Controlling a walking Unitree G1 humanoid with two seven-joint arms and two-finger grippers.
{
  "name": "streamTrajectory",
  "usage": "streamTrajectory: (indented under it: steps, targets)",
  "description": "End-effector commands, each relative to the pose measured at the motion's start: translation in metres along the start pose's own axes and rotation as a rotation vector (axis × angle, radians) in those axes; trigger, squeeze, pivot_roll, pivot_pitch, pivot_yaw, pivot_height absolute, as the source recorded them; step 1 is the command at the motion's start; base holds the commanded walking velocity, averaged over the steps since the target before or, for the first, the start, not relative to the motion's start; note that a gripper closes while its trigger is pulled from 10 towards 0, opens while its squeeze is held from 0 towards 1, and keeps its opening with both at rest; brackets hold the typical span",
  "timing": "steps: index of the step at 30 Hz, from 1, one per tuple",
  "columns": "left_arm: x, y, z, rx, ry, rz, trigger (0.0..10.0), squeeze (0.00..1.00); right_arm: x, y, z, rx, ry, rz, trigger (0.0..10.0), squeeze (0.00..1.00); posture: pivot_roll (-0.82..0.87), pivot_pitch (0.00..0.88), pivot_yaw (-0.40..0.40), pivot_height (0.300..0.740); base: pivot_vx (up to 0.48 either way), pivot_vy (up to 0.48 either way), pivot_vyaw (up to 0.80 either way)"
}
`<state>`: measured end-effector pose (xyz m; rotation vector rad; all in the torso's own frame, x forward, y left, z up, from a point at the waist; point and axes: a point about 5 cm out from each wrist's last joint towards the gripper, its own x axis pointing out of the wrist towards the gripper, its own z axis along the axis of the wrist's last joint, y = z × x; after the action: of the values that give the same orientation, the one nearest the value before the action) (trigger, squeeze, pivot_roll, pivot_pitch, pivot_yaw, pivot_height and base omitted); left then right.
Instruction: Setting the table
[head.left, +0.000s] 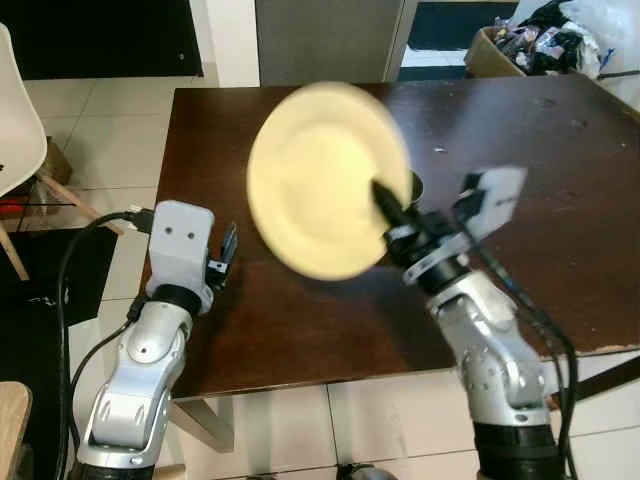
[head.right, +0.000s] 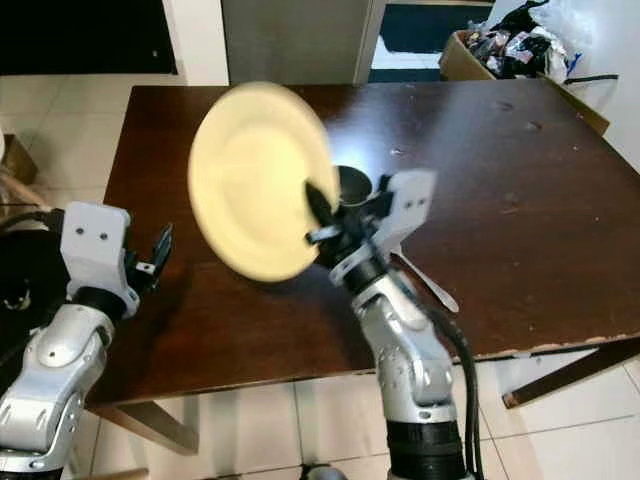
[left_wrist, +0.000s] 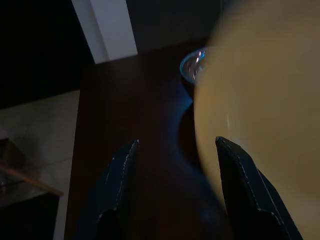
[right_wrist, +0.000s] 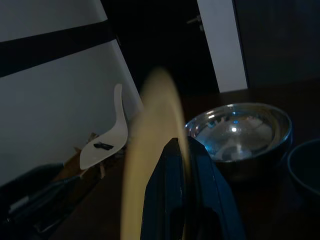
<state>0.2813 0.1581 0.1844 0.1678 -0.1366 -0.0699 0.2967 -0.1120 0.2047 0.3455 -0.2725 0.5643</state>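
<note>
R gripper (head.left: 385, 200) is clamping pale plate (head.left: 325, 180) by its rim, carrying it tilted above dark table (head.left: 560, 220). L gripper (head.left: 226, 250) is idling w/ fingers apart near table's left edge. Advice: level plate before lowering. Metal bowl (right_wrist: 237, 132) is sitting close behind; open room to the right.

No readable text, labels, brands or numbers anywhere in view.
</note>
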Motion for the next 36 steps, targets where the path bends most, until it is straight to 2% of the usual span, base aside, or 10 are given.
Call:
streamTrajectory:
  steps: [1,6,15,18,20,23,26,28,31,36]
  targets:
    - [0.000,0.004,0.003,-0.005,-0.017,0.003,10.0,0.00,-0.004,0.001,-0.004,-0.014,0.009,0.006,10.0,0.00,-0.07,0.060,0.012,0.740,0.000,0.000,0.00]
    - [0.008,0.013,0.010,0.004,-0.040,0.007,10.0,0.00,-0.005,0.003,-0.007,0.008,0.002,-0.009,10.0,0.00,-0.07,0.049,0.019,0.740,0.000,0.000,0.00]
    - [0.005,0.009,0.003,0.028,-0.012,-0.008,10.0,0.00,-0.001,-0.001,-0.002,0.036,-0.025,-0.007,10.0,0.00,-0.07,0.040,0.015,0.740,0.000,0.000,0.00]
    - [0.003,0.003,-0.002,0.009,0.017,-0.061,10.0,0.00,-0.004,-0.005,-0.004,0.052,-0.022,-0.030,10.0,0.00,-0.07,0.040,0.015,0.740,0.000,0.000,0.00]
    - [0.002,-0.020,-0.023,-0.068,0.130,-0.242,10.0,0.00,-0.008,-0.012,-0.007,0.080,-0.020,-0.069,10.0,0.00,-0.07,0.043,0.012,0.740,0.000,0.000,0.00]
    - [0.003,-0.032,-0.038,-0.054,0.181,-0.316,10.0,0.00,-0.009,-0.015,-0.009,0.107,-0.020,-0.083,10.0,0.00,-0.08,0.045,0.013,0.740,0.000,0.000,0.00]
    - [0.014,-0.057,-0.052,-0.113,0.210,-0.433,10.0,0.00,-0.013,-0.019,-0.012,0.286,-0.048,-0.072,10.0,0.00,-0.09,0.047,0.019,0.740,0.000,0.000,0.00]
    - [0.025,-0.065,-0.055,-0.130,0.209,-0.433,10.0,0.00,-0.017,-0.023,-0.014,0.416,-0.071,-0.044,10.0,0.00,-0.10,0.051,0.022,0.740,0.000,0.000,0.00]
    - [0.030,-0.067,-0.056,-0.123,0.200,-0.426,10.0,0.00,-0.018,-0.027,-0.017,0.465,-0.078,-0.050,10.0,0.00,-0.10,0.059,0.028,0.740,0.000,0.000,0.00]
    - [0.048,-0.062,-0.057,-0.023,0.173,-0.350,10.0,0.00,-0.027,-0.033,-0.028,0.614,-0.083,-0.005,10.0,0.00,-0.10,0.074,0.035,0.740,0.000,0.000,0.00]
